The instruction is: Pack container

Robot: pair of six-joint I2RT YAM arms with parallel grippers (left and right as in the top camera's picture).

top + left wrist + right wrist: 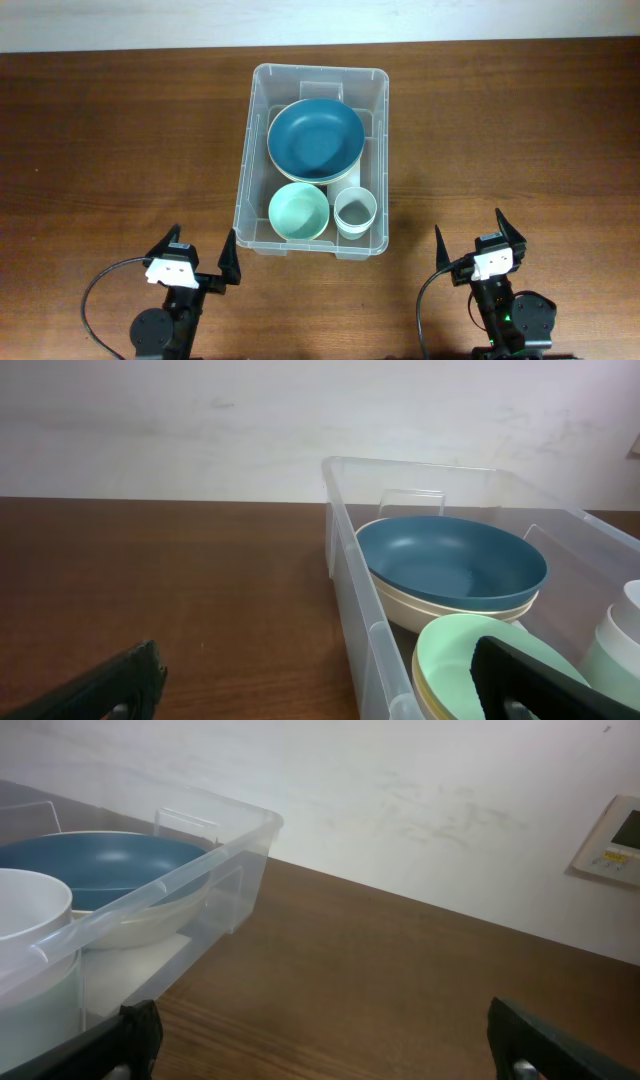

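The clear plastic container (312, 75) stands at the middle of the wooden table. Inside it a dark blue bowl (315, 138) rests on a cream bowl at the far end. A mint green bowl (299, 212) and a white cup (354, 212) sit side by side at the near end. My left gripper (201, 245) waits near the front edge, left of the container's near corner, jaws wide open and empty. My right gripper (470, 233) stands open to the container's right, also empty. The left wrist view shows the container wall (355, 600), blue bowl (450, 560) and mint bowl (460, 660).
Bare brown tabletop (120, 140) stretches left and right of the container. A pale wall (400, 790) runs behind the table, with a white wall panel (612, 842) at the right. Black cables (95, 290) trail from both arm bases at the front edge.
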